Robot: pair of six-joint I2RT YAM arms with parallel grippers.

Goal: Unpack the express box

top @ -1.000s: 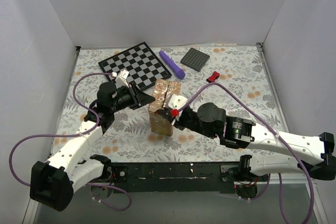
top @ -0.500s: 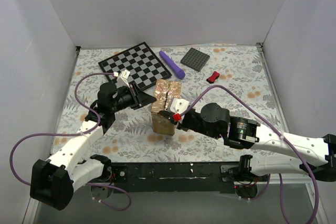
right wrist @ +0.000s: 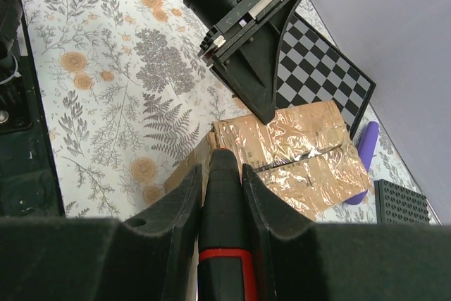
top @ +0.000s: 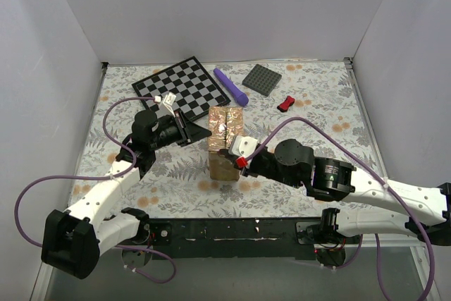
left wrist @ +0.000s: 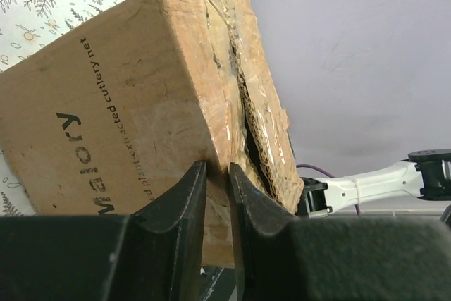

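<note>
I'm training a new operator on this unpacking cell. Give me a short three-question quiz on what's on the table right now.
1. True or false: the express box stands between the left hand and the right hand.
2. The right hand holds: A) a black tool with a red band, B) a purple marker, C) nothing.
3. What pattern covers the board at the table's far left?
Key: 1 true; 2 A; 3 black-and-white checks.

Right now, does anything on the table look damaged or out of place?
Yes, the express box looks damaged. Its taped top seam is torn open, with ragged cardboard edges and wrinkled tape along the gap.
</note>
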